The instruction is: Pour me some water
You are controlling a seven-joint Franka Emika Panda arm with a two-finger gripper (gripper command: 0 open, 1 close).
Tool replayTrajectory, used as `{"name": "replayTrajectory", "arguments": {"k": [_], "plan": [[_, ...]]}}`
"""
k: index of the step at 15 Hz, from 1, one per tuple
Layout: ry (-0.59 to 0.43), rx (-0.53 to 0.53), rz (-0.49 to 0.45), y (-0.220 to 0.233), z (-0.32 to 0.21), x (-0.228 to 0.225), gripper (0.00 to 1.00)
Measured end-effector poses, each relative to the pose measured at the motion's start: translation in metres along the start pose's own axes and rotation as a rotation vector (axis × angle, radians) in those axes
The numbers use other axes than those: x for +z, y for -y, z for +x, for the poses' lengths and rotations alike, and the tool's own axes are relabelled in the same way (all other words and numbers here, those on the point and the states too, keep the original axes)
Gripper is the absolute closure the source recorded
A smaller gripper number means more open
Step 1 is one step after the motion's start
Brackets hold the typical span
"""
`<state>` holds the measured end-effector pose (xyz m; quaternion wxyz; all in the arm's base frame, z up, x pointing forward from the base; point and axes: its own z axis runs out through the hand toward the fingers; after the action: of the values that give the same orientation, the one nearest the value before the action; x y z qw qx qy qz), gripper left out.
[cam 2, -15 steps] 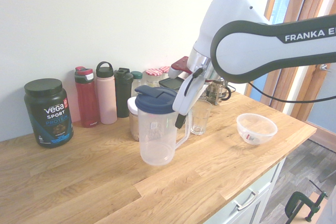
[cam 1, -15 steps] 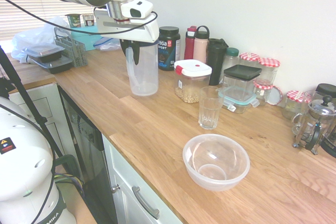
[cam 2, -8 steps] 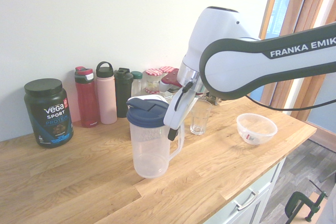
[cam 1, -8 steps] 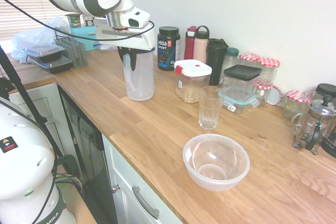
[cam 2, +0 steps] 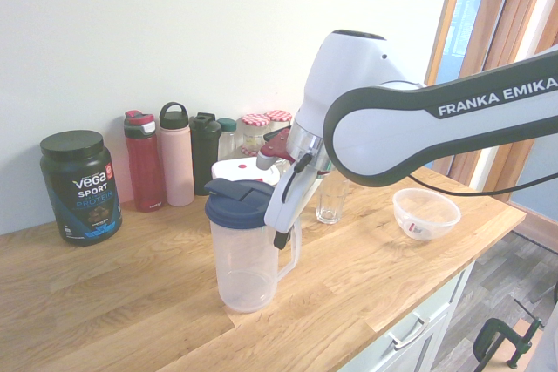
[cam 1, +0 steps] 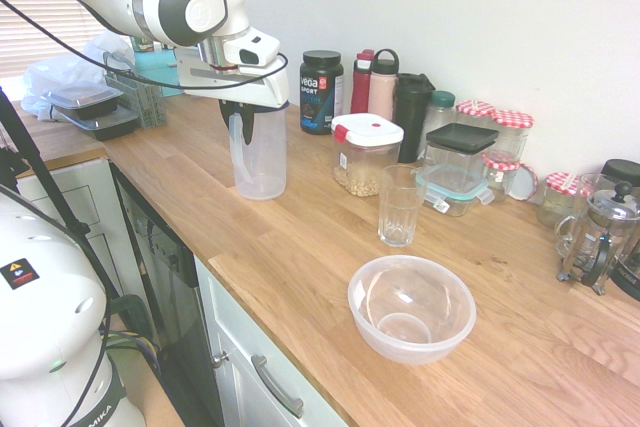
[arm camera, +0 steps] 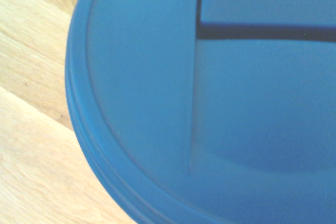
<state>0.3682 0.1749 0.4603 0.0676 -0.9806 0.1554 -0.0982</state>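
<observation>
A clear plastic pitcher point(cam 1: 262, 159) point(cam 2: 244, 260) with a dark blue lid point(arm camera: 210, 103) stands upright at or just above the wooden counter point(cam 1: 300, 247), well away from the drinking glass point(cam 1: 400, 207) point(cam 2: 331, 199). My gripper point(cam 1: 240, 115) point(cam 2: 283, 231) is shut on the pitcher's handle, coming down from above. The blue lid fills the wrist view. No water level shows inside the pitcher. The glass stands upright and looks empty.
A clear plastic bowl point(cam 1: 411, 308) point(cam 2: 425, 213) sits near the front edge. Along the wall stand a black protein tub point(cam 1: 322, 90), bottles point(cam 1: 383, 82), a lidded food container point(cam 1: 366, 154), jars point(cam 1: 512, 137) and a French press point(cam 1: 598, 237). A dish rack point(cam 1: 135, 92) is at the far end.
The pitcher, still held by its handle, has moved along the counter away from the glass and come down towards the wood.
</observation>
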Motion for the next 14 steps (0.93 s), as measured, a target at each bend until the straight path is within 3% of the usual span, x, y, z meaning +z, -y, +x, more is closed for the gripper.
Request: {"name": "replayTrajectory", "arguments": {"k": [10, 14], "plan": [[-0.012, -0.004, -0.005, -0.007, -0.010, 0.002, 0.00], [-0.045, -0.043, -0.063, -0.020, -0.031, -0.026, 0.00]]}}
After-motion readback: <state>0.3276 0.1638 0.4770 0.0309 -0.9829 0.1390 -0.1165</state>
